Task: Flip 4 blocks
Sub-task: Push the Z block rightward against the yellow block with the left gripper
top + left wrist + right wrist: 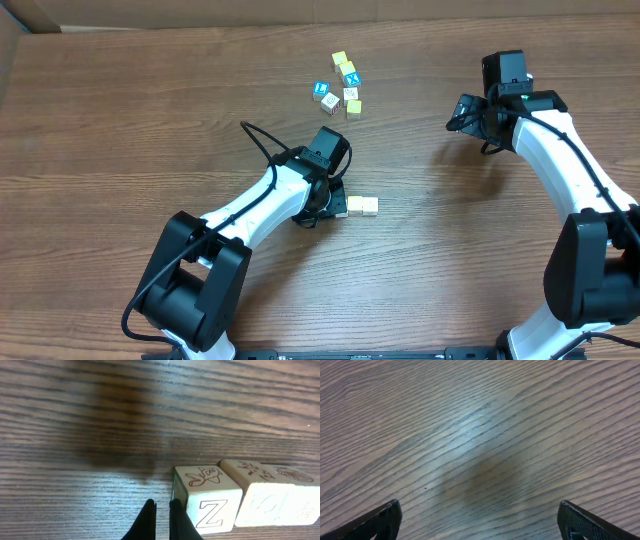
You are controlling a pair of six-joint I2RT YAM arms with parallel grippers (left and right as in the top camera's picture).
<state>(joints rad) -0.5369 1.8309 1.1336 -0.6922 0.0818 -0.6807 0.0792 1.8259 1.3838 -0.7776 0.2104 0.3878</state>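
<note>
A short row of pale cream blocks point(362, 206) lies mid-table; the left wrist view shows three side by side. The nearest one point(207, 502) has a Z on its front face and a drawing on top. Beside it sit a second point(260, 494) and a third point(300, 495). My left gripper point(162, 505) is shut and empty, low over the wood, its right finger against the Z block's left side. A cluster further back holds a blue-faced block point(321, 89) and a reddish-marked one point(330, 100). My right gripper point(480, 507) is open over bare wood, far right point(462, 113).
The back cluster also holds a blue cube marked X point(349, 78), yellow cubes point(340, 59) and a white cube point(351, 94). The wooden table point(120, 120) stretches bare to the left. A black cable point(262, 140) loops above the left arm.
</note>
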